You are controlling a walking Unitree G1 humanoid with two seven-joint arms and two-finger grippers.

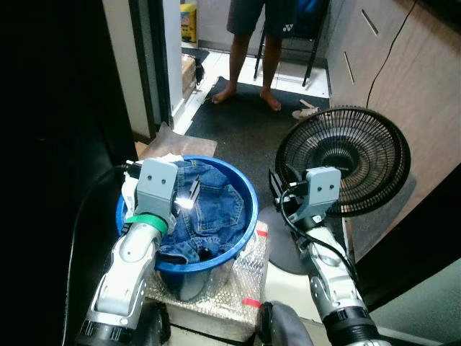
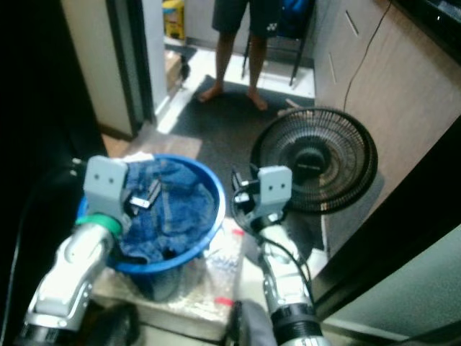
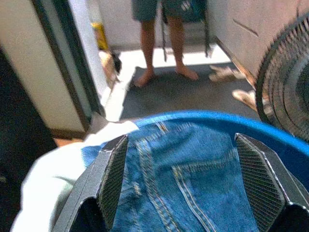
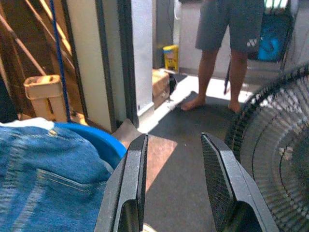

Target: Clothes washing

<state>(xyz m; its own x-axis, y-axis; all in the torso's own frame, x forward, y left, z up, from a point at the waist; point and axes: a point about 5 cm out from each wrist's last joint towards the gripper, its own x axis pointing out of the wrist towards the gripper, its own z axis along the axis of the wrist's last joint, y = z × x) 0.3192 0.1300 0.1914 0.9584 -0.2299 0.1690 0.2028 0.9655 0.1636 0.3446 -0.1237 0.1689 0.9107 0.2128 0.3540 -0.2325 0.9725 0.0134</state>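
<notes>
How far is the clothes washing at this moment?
Done: the jeans lie in the blue basin with a white cloth. In hand: nothing; the left gripper hovers open above the jeans, and the right gripper is open beside the basin. Left: gripping and washing; no washer is visible.

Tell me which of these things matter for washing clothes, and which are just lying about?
For the job:
jeans
white cloth
blue basin
left gripper, open over the jeans
right gripper, open beside the basin

Lying about:
fan
yellow bottle
sandals
bubble wrap
person, standing barefoot
</notes>
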